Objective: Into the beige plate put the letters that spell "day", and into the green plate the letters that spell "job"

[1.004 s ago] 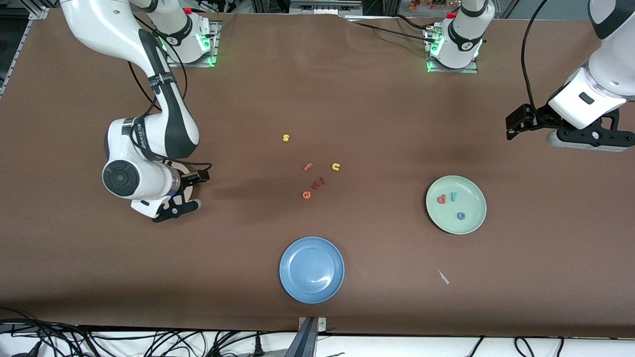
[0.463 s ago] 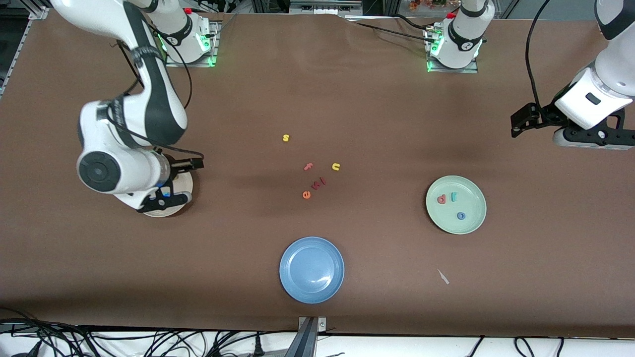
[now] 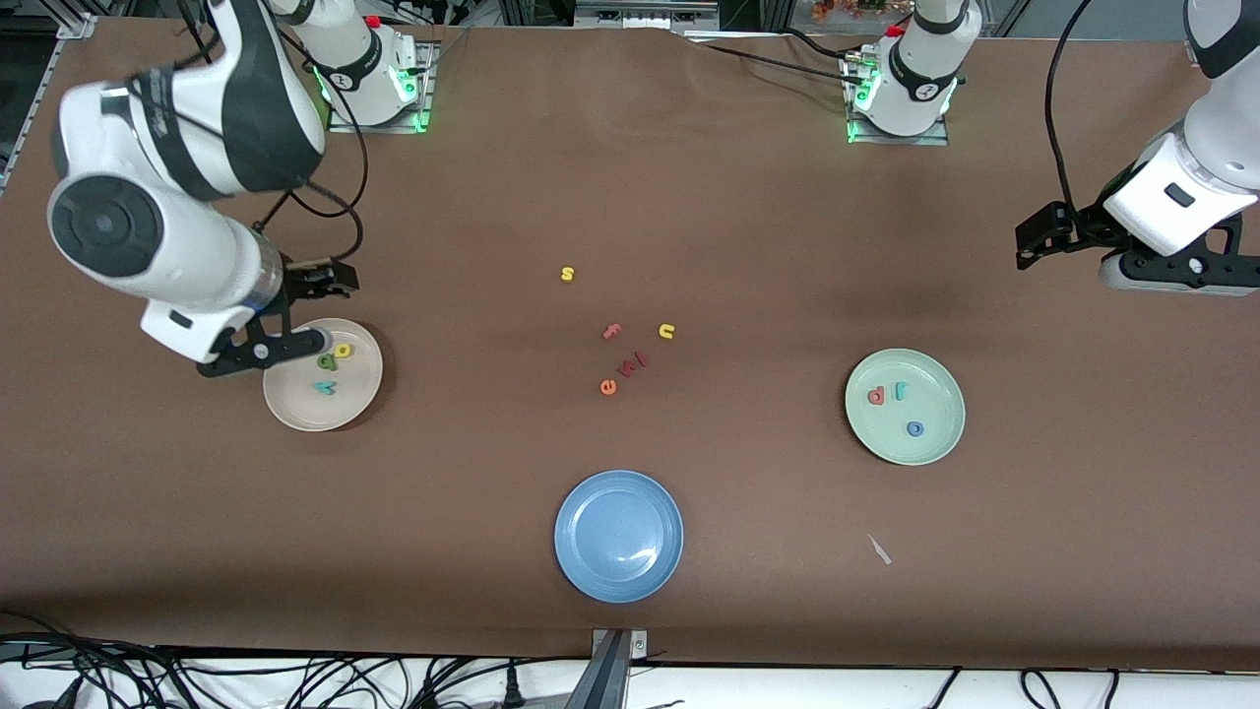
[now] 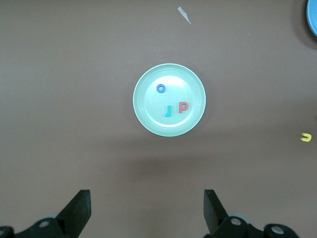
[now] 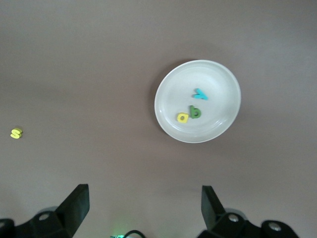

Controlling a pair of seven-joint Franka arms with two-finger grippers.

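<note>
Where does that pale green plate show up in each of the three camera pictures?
Front view: green plate, toward the left arm's end of the table.
Left wrist view: mid-picture, over the open left gripper.
Right wrist view: not there.
Shared landmark: yellow u.

The front camera hangs high across the table (image 3: 689, 197), facing the two bases along the top of its view and taking in the whole surface; the left wrist camera looks straight down from well above the green plate (image 4: 169, 99); the right wrist camera looks straight down from well above the beige plate (image 5: 197, 101); each wrist view shares its plate with the front view, green (image 3: 905, 406) and beige (image 3: 322, 387).
</note>
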